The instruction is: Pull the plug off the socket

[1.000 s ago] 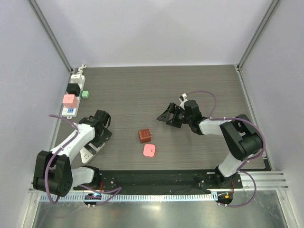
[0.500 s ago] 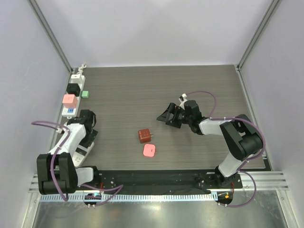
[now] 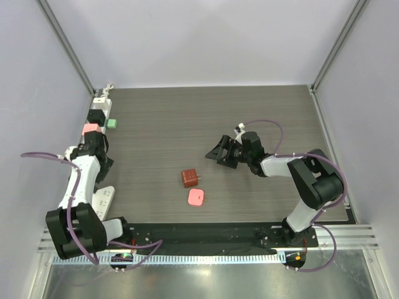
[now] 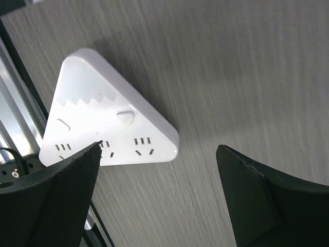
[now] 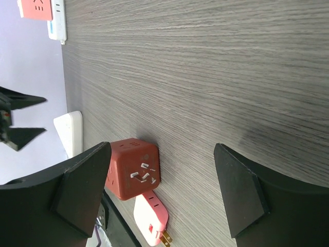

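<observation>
The socket, a long white power strip (image 3: 101, 101), lies along the left wall. A black plug (image 3: 95, 116) and a pink plug (image 3: 90, 128) sit in it. The strip's end and the pink plug also show at the top left of the right wrist view (image 5: 56, 20). My left gripper (image 3: 94, 146) is open and empty, right at the strip's near end just below the pink plug. Its wrist view shows the white adapter on the table, partly between its fingertips (image 4: 159, 148). My right gripper (image 3: 221, 153) is open and empty at mid-table, pointing left, with nothing between its fingertips (image 5: 162, 146).
A white triangular adapter (image 3: 103, 198) lies near the left front, and shows in the left wrist view (image 4: 103, 123). A red cube adapter (image 3: 189, 178) and a loose pink plug (image 3: 196, 198) lie mid-table. A small green piece (image 3: 112, 123) lies beside the strip.
My left arm has swung left and away from me, from over the white adapter to the strip's near end by the pink plug. The right arm has not moved.
</observation>
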Tool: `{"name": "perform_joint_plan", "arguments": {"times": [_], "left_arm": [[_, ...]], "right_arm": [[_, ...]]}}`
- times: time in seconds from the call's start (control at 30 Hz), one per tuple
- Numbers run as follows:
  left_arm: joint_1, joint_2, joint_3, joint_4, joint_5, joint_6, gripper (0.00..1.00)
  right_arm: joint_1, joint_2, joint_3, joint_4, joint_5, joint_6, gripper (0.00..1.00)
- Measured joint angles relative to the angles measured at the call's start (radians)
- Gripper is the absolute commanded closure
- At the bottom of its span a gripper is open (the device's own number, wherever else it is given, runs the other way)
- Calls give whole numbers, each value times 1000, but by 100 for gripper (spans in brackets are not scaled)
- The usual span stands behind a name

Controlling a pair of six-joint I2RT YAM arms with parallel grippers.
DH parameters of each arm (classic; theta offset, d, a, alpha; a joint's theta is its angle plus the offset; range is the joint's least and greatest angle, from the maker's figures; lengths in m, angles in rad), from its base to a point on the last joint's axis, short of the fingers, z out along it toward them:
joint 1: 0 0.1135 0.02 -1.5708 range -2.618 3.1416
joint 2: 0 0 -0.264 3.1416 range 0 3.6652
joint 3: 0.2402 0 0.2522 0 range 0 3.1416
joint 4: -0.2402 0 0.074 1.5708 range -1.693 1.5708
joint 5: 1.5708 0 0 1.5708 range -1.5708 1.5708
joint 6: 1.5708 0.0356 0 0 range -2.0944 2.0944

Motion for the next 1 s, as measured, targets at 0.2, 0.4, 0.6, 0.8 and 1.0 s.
{"name": "perform_joint_plan", "arguments": {"times": [0.2, 0.4, 0.6, 0.8, 1.0], "left_arm": [[-12, -20, 153, 6, 20, 187, 2], [-13, -17, 206, 186, 198, 477, 0], [-14, 80, 215, 414, 266, 649, 0], [19, 209, 201, 607, 302, 771, 0], [110, 209, 128, 749, 413, 926, 3]], "right_arm": [[0, 15, 0, 0, -5, 1, 13], [0, 19, 0, 7, -8, 4, 13], [0, 19, 0, 13, -12, 4, 13], [0, 19, 0, 37, -26, 15, 13], [0, 27, 0, 60, -37, 26, 13]]}}
